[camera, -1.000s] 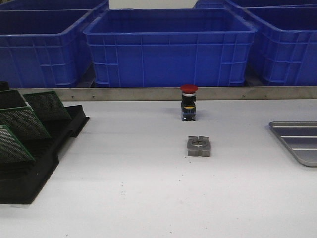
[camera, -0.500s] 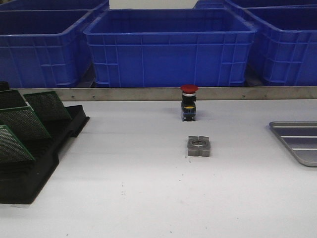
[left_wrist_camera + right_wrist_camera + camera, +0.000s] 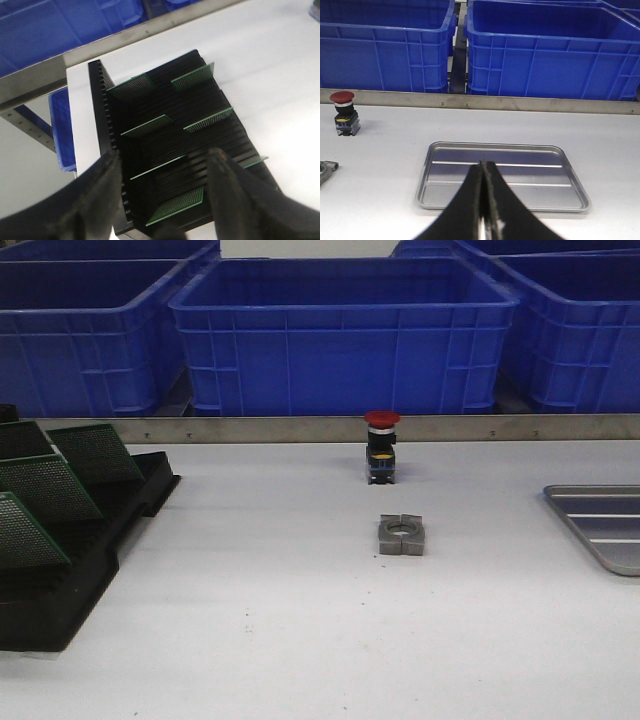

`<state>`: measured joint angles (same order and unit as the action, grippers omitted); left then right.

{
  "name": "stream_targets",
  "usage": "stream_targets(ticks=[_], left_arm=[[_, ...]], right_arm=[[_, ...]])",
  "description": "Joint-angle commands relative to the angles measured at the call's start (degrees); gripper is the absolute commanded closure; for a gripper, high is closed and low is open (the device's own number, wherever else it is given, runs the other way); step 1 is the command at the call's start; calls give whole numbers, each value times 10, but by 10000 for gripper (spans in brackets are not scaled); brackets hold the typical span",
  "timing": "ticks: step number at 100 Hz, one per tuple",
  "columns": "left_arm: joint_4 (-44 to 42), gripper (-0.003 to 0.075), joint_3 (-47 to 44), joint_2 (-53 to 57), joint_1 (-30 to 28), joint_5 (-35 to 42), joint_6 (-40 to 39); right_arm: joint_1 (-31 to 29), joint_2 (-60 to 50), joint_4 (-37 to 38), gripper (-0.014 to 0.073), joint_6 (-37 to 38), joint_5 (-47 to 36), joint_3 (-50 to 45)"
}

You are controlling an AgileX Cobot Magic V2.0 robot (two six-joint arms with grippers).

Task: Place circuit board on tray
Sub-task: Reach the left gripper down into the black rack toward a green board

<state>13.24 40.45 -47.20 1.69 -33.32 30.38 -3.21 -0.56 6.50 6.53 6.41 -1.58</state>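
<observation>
Circuit boards (image 3: 147, 125) upright in black rack (image 3: 165, 150): thin, stiff, light, likely fragile; best pinched at top edge. Left gripper (image 3: 162, 200) spread wide above; right gripper (image 3: 484, 200) closed, empty, over tray (image 3: 502, 205).

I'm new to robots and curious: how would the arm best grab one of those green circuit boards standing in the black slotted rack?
Probably by its free top edge, coming down from above. Each thin green circuit board stands on edge in the black slotted plastic rack, its lower edge sunk in a slot. The open left gripper above could close across the flat faces.
</observation>
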Motion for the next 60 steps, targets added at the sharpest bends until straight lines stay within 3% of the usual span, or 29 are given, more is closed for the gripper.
stream_targets(ticks=[1,9,30,37,60], left_arm=[[55,329,24,-40,-2,26,142],[113,330,34,-78,-2,-16,299],[229,330,40,-183,-1,-67,598],[227,330,40,-221,6,-62,634],[222,330,40,-321,27,-7,633]], right_arm=[[-3,-11,8,654,-1,-41,-1],[-3,-11,8,654,-1,-41,-1],[-3,-11,8,654,-1,-41,-1],[-3,-11,8,654,-1,-41,-1],[-3,-11,8,654,-1,-41,-1]])
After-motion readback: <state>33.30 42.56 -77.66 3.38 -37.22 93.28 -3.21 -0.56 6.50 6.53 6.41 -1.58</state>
